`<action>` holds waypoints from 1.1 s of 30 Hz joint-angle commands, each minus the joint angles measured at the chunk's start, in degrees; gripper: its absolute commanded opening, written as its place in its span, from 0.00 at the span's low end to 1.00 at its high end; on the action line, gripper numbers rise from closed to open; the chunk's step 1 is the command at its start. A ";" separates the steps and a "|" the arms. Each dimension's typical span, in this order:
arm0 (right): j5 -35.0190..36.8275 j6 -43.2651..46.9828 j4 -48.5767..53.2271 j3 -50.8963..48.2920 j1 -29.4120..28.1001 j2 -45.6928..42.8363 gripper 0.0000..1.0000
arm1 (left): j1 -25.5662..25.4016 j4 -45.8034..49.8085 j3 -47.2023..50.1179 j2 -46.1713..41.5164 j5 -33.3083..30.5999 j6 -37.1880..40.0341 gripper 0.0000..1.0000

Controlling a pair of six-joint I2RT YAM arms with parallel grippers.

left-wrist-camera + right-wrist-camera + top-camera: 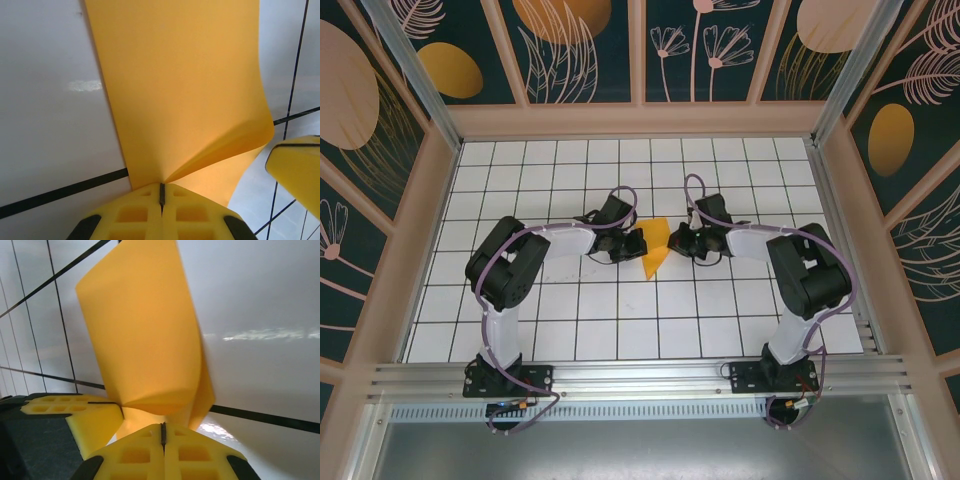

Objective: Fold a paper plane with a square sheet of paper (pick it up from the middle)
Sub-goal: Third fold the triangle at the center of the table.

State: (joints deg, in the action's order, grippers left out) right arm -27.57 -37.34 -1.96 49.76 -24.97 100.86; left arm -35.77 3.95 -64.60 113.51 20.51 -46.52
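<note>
Mid-fold, the left hand (pixel 161 192) and right hand (pixel 162 432) each clamp the doubled-over orange-yellow paper sheet (pixel 655 248) from opposite sides; next, probably, aligning edges and pressing the crease.

Bright even light; glare on tabletop (pixel 270 334); foreground soft

One square sheet of paper (pixel 655 250), one left gripper (pixel 161 187), one right gripper (pixel 163 427), one table (pixel 620 320)

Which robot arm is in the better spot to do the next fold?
Left, probably. The left pincer is shut on the paper right where a flap curls over, with most of it stretching out ahead. The right pincer is shut on it too, but at a puffy doubled edge.
</note>
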 commanded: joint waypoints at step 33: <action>2.87 -5.03 -0.35 -0.35 0.90 -4.95 0.00 | 0.96 6.82 3.50 4.00 -9.99 2.40 0.00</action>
State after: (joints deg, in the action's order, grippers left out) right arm -23.86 -40.14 -0.49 52.60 -21.65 100.79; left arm -35.81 3.81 -64.51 113.51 20.10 -44.60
